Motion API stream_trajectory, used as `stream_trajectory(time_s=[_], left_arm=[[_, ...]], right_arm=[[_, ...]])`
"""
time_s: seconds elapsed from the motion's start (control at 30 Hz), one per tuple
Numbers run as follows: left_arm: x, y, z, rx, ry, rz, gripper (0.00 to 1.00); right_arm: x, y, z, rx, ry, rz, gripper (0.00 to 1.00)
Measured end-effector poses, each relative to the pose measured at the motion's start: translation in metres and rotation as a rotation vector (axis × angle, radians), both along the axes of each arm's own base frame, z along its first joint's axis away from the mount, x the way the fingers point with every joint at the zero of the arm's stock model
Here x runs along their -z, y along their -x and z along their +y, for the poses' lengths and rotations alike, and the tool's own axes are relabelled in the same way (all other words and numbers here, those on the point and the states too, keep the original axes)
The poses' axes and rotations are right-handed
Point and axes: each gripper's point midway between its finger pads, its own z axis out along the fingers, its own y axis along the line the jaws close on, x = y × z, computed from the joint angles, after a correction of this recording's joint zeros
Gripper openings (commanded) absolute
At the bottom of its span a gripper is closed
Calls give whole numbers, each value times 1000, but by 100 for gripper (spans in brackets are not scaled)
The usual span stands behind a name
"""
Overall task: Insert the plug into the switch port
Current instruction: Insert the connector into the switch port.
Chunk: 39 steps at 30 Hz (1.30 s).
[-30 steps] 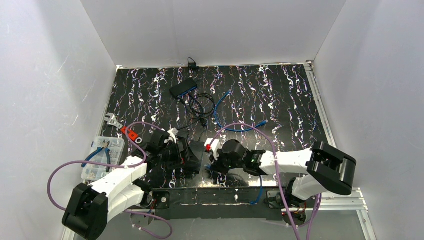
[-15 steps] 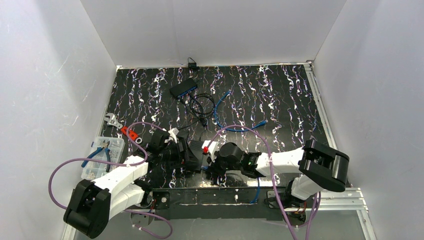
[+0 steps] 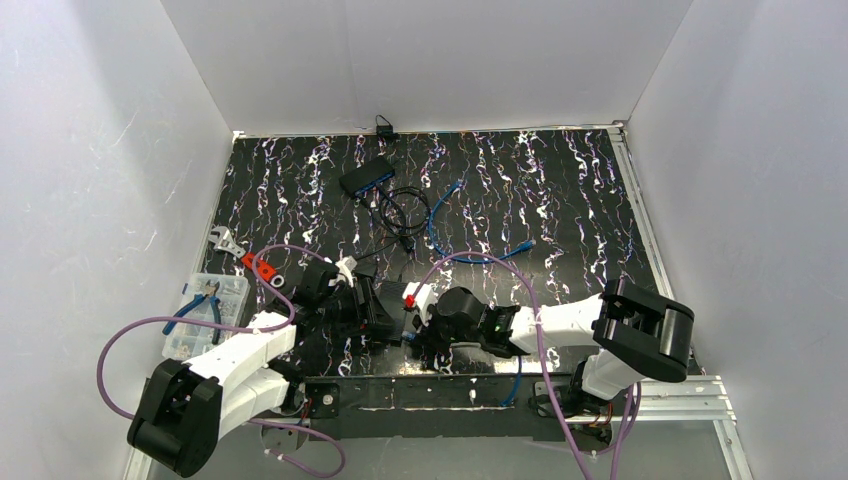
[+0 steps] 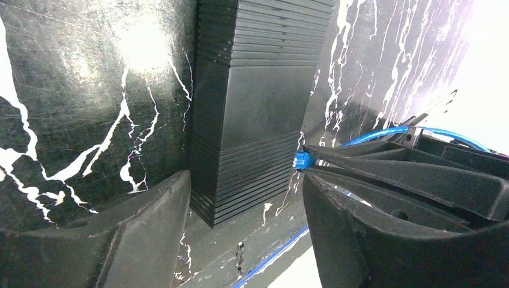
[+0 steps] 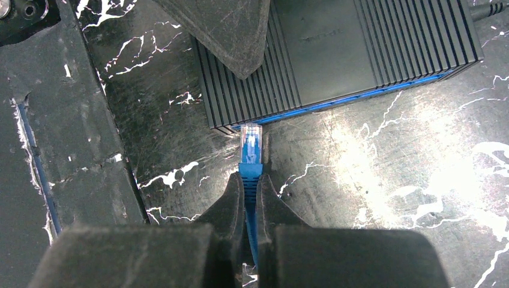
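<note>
While the clear plug [image 5: 251, 141] was held at the blue port face of the black switch [image 5: 336, 48], centre frame in the right wrist view, its blue cable [image 5: 250, 225] was pinched just behind it by the clenched right gripper [image 5: 251, 195]. The switch was straddled by the left gripper [image 4: 243, 186], whose jaws were parted and not seen to clamp it. With the plug near the housing's corner, a port could be missed, and an unbraced switch could be shoved away.
</note>
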Motion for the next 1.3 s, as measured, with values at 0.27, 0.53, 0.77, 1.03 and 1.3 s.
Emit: stream_trajectory(time_s=[0.27, 0.53, 0.77, 1.03, 1.3], left_arm=[[0, 0, 0, 4, -3, -2, 64], [0, 1, 0, 9, 3, 2, 64], [0, 1, 0, 9, 3, 3, 64], [1, 2, -1, 11, 2, 10, 63], [1, 2, -1, 13, 4, 12, 63]], right_arm=[[1, -2, -1, 21, 7, -14, 1], [6, -7, -8, 62, 25, -36, 1], [5, -6, -6, 58, 12, -41, 1], [1, -2, -3, 46, -8, -48, 1], [1, 0, -2, 37, -9, -49, 1]])
